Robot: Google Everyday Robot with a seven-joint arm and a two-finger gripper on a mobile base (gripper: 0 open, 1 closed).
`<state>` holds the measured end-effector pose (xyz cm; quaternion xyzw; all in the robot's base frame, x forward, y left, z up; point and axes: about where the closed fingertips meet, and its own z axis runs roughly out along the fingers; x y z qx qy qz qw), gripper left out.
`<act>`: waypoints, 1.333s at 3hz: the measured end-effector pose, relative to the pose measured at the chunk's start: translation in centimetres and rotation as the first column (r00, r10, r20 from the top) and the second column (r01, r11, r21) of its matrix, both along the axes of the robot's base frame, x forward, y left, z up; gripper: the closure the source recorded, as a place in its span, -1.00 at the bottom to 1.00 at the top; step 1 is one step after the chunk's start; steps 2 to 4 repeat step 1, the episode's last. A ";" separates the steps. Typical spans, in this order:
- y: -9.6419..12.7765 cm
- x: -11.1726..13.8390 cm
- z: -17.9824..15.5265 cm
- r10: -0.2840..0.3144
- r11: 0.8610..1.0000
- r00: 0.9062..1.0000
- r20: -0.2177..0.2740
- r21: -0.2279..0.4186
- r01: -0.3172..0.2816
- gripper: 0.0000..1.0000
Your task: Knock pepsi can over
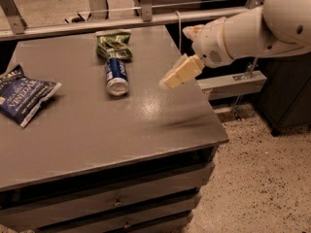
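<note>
The pepsi can [116,75], dark blue with a silver top, lies on its side on the grey table [97,125], its top facing the camera. Its far end touches the green snack packet [113,44]. My gripper [171,79], with cream-coloured fingers, hangs above the right part of the table, well to the right of the can and not touching it. Nothing is in it.
A blue chip bag [23,95] lies at the table's left edge. The table has drawers below its front edge. A metal rail [121,21] runs behind the table. Speckled floor lies to the right.
</note>
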<state>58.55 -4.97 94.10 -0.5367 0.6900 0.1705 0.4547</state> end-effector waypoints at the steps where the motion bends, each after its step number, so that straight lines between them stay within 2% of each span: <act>1: -0.2 -0.1 0.0 0.003 1.000 1.000 -0.002 0.002 -0.003 -1.00; 4: -0.2 -0.1 0.0 0.003 1.000 1.000 -0.002 0.002 -0.003 -1.00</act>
